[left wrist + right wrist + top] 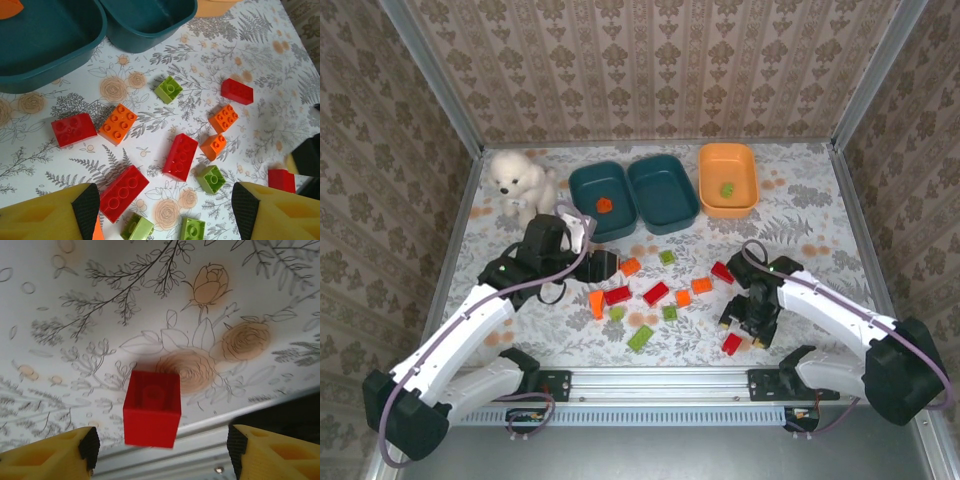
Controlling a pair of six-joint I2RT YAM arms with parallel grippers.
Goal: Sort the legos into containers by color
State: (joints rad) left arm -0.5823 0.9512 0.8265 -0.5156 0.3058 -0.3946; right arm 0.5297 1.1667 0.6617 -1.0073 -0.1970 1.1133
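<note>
Legos (656,293) in red, orange and light green lay scattered over the middle of the floral table (800,215), seen from above. Behind them stood the left teal tray (582,190) with one orange brick (604,205) in it, the right teal tray (662,192), and the orange tray (728,165) with one green brick (727,189). A white plush dog (520,180) sat to their left.

The overhead view gave the tray contents. The left wrist camera gave the scatter close up, studs and all, below the rims of both teal trays. The right wrist camera gave a single red brick (152,408) lying on the table between its fingers (50,457) and touching neither.

The left arm reached forward and inward with its elbow bent. The left end effector (165,210) hung wide above the far-left part of the scatter, holding nothing. The right arm was folded, its wrist turned down near the table's front edge. The right end effector (161,447) was also spread wide and astride that red brick.
</note>
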